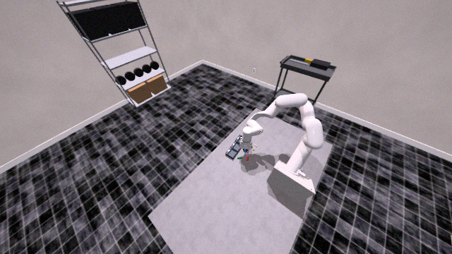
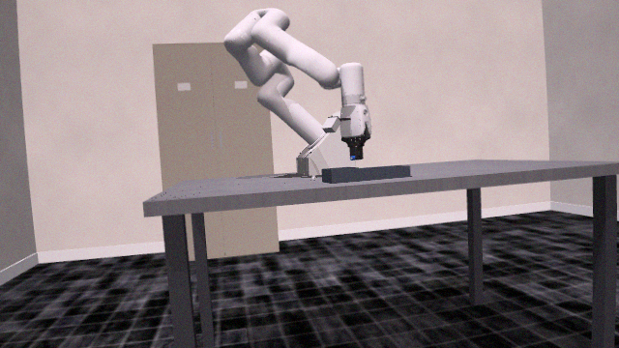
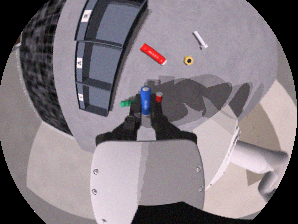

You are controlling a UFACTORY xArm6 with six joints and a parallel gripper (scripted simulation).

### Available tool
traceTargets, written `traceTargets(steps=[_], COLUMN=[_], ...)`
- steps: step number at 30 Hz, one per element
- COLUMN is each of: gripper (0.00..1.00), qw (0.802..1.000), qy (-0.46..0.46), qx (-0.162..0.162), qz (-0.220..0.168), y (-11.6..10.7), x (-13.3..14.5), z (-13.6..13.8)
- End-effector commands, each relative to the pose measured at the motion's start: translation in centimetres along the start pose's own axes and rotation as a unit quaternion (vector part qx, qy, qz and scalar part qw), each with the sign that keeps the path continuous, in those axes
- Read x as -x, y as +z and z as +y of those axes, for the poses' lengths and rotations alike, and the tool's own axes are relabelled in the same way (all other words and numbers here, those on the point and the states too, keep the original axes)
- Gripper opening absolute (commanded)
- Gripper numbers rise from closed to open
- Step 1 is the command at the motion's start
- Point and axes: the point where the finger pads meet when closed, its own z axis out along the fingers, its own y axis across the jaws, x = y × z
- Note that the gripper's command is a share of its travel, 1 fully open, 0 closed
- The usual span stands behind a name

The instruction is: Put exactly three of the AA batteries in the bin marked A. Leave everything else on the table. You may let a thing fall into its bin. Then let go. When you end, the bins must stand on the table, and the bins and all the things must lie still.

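Observation:
My gripper [image 3: 145,100] [image 2: 356,157] is shut on a blue AA battery [image 3: 145,96] [image 1: 245,150], held above the table beside the bins. A row of dark bins [image 2: 366,174] [image 1: 233,152] stands on the table. The middle bin [image 3: 104,64] in the wrist view seems to be marked A; no thing shows in it. A green battery [image 3: 125,103] [image 1: 240,157] lies left of the fingers. A small red thing [image 3: 159,97] [image 1: 247,158], perhaps a battery, shows partly behind the right finger. A larger red cylinder [image 3: 153,54] with print lies ahead of the fingers.
A yellow nut [image 3: 188,60] [image 1: 253,149] and a white bolt-like piece [image 3: 200,39] [image 1: 256,145] lie on the table to the right of the larger red cylinder in the wrist view. The bins stand near the table's long edge. The arm's base stands across the table.

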Motion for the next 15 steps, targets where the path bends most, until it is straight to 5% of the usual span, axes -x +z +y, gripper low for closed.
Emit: traceTargets(steps=[1, 15], gripper=[0.00, 0.00], qw=[1.000, 1.000], qy=[0.000, 0.000], qx=[-0.001, -0.001], qz=[0.000, 0.000], y=[-0.41, -0.36], x=[-0.04, -0.71], z=[-0.05, -1.04])
